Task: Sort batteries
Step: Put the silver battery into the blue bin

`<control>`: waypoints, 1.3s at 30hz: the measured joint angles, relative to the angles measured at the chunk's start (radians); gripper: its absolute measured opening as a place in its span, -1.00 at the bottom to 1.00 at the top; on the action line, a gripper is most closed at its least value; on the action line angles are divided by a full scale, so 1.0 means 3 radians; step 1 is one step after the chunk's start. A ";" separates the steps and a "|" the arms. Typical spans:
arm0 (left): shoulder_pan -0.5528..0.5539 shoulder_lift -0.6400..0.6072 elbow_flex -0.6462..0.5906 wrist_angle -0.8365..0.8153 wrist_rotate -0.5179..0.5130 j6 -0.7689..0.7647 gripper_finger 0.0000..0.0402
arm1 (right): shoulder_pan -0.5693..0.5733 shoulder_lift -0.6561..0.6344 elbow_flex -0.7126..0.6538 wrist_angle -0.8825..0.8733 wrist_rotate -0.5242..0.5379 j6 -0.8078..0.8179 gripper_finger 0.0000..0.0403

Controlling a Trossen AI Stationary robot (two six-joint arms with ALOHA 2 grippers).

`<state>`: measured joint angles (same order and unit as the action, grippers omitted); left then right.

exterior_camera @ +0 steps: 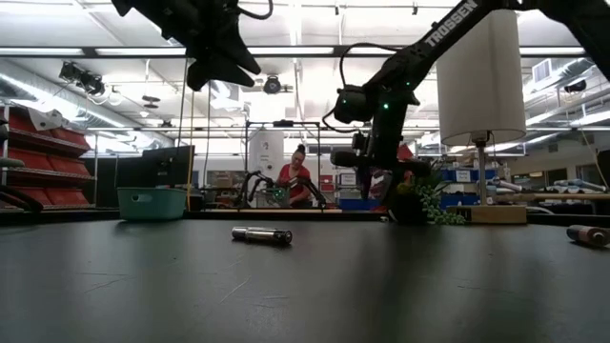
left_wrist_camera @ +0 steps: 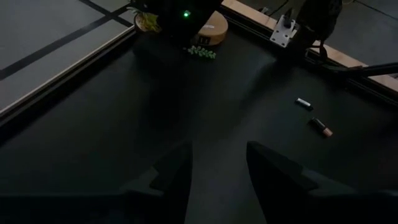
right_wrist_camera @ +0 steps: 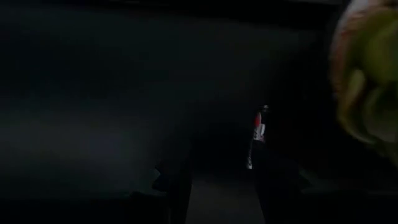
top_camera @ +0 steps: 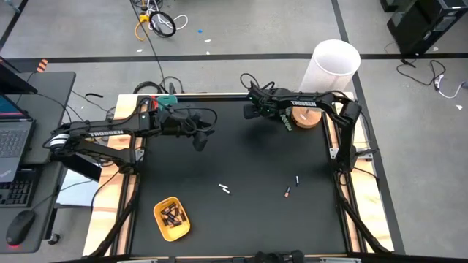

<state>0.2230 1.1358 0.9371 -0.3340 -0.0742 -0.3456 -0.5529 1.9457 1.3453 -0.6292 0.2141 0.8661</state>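
Black matting covers the surface (top_camera: 241, 161), and we see four loose batteries on it. Two pale batteries (top_camera: 225, 189) lie touching near the middle, long axes slanting. To their right, a dark-and-white battery (top_camera: 297, 180) lies nearly lengthwise front to back, and a red-ended battery (top_camera: 287, 193) slants just beside it. More dark batteries fill the yellow tray (top_camera: 172, 218). Our left gripper (left_wrist_camera: 217, 171) hovers with fingers parted, empty. Our right gripper (right_wrist_camera: 221, 180) hangs near the plant (top_camera: 287, 120), fingers apart, empty.

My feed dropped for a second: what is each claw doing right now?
Left claw: open, holding nothing, raised above the mat.
Right claw: open, holding nothing, raised above the mat.
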 joint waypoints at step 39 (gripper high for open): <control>0.0000 -0.0001 0.0000 0.0001 -0.0003 0.0002 -0.17 | 0.0039 0.0297 -0.0010 0.0006 0.0054 -0.0284 -1.00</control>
<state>0.2230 1.1355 0.9371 -0.3336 -0.0750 -0.3450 -0.5412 2.0347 1.3424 -0.6274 0.2302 0.7810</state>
